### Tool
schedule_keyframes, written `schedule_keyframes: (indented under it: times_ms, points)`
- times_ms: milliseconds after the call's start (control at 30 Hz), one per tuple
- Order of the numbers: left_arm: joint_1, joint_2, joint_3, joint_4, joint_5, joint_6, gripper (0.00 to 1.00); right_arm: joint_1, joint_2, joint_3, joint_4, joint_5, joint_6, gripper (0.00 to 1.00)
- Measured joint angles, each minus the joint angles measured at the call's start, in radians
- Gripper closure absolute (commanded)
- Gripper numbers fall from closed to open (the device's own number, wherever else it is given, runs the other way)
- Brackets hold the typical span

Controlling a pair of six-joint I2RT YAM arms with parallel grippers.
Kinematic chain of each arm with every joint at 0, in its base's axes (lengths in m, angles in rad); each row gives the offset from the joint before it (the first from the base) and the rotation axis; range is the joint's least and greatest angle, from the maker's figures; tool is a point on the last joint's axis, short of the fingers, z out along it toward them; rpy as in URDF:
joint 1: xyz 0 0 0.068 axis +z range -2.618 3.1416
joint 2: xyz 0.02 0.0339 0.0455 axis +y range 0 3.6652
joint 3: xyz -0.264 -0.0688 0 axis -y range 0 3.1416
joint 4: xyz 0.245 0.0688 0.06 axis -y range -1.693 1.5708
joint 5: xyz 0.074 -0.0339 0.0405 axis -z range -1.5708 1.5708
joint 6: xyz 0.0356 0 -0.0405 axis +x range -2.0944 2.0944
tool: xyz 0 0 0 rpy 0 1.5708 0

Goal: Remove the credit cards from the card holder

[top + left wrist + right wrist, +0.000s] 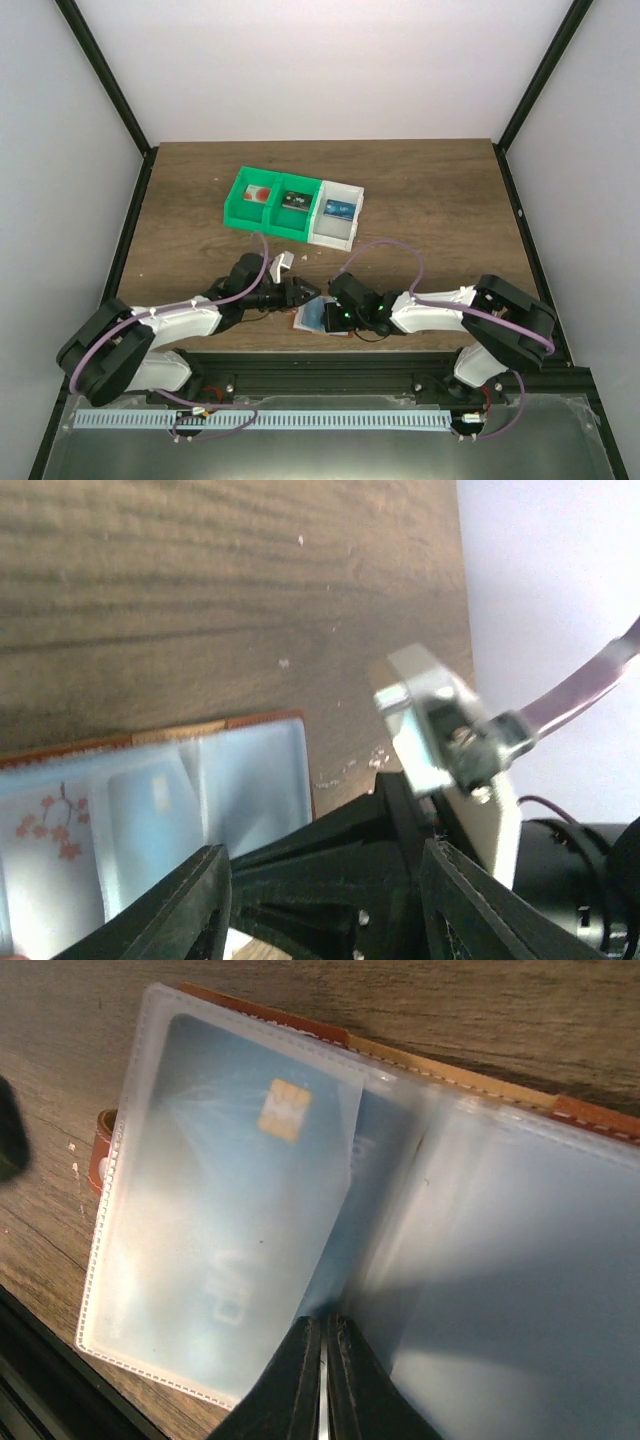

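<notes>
A dark wood-grain table [440, 200] stands inside 3 plain white walls [330, 60] (evenly lit), with 2 black posts [105, 75] at its far corners.

soft, even light keeps the overhead view bright and sharp. the left wrist view is blurred, its white wall [560, 600] blown out. the right wrist view shows hazy glare on the card holder [480, 1210].

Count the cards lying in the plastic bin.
3, one per bin compartment: red-marked card left, dark card middle, blue card right. Others may hide beneath.
</notes>
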Motion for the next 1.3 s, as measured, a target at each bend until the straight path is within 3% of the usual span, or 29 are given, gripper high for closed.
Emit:
schedule_keyframes:
  times_ms: [267, 600, 1000, 1300]
  points:
    - [0.0, -0.037, 0.053, -0.143, -0.102, 0.095, 0.41, 0.0, 0.0, -0.002, 0.003, 0.0, 0.0, 0.95]
    - [0.0, 0.027, 0.05, -0.159, -0.12, 0.108, 0.4, 0.0, -0.003, -0.006, 0.008, 0.0, 0.0, 0.95]
    - [0.0, 0.087, 0.041, -0.089, -0.062, 0.071, 0.41, 0.0, -0.004, -0.007, 0.009, 0.001, -0.001, 0.95]
    - [0.0, 0.066, -0.032, 0.056, 0.015, -0.042, 0.41, 0.0, -0.034, -0.018, 0.0, 0.03, 0.0, 0.86]
